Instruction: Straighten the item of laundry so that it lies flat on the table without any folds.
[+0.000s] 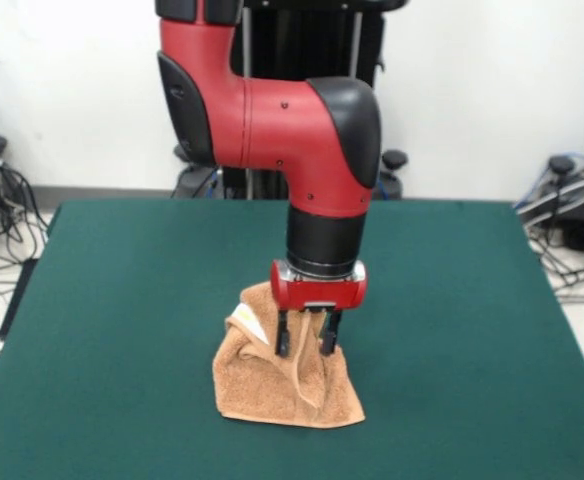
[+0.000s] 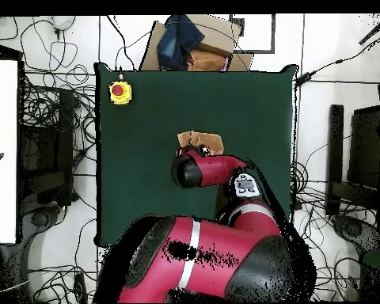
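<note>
The orange-tan towel [image 1: 284,382] lies crumpled near the middle of the green table [image 1: 452,300], bunched into folds, with a white label at its upper left edge. My gripper [image 1: 306,343] points straight down over the towel's top middle. Its black fingers [image 1: 283,336] stand on either side of a raised ridge of cloth and pinch it. In the overhead view the towel [image 2: 203,142] shows as a small tan patch just beyond the arm's wrist, and the wrist hides the fingers there.
A yellow box with a red button [image 2: 120,92] sits at one table corner in the overhead view. Cardboard and dark cloth [image 2: 189,43] lie beyond the table's far edge. Cables run along the floor on both sides.
</note>
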You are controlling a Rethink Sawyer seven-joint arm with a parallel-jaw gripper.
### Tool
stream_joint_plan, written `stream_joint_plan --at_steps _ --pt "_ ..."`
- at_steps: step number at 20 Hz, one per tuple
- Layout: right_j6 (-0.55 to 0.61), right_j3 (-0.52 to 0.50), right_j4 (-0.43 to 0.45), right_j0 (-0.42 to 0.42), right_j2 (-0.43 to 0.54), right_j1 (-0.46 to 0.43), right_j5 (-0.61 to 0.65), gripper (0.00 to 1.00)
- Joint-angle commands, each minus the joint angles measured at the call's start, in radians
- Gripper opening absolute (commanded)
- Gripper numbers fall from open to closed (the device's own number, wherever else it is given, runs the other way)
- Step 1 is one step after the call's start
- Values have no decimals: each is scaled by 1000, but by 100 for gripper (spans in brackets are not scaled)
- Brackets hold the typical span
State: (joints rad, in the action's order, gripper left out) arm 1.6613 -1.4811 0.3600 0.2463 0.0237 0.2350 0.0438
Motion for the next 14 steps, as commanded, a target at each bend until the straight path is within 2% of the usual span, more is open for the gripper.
stream_joint_plan --at_steps 1,14 --pt "112 -34 42 -31 12 4 -56 100" --pt "84 -43 58 7 38 14 -45 100"
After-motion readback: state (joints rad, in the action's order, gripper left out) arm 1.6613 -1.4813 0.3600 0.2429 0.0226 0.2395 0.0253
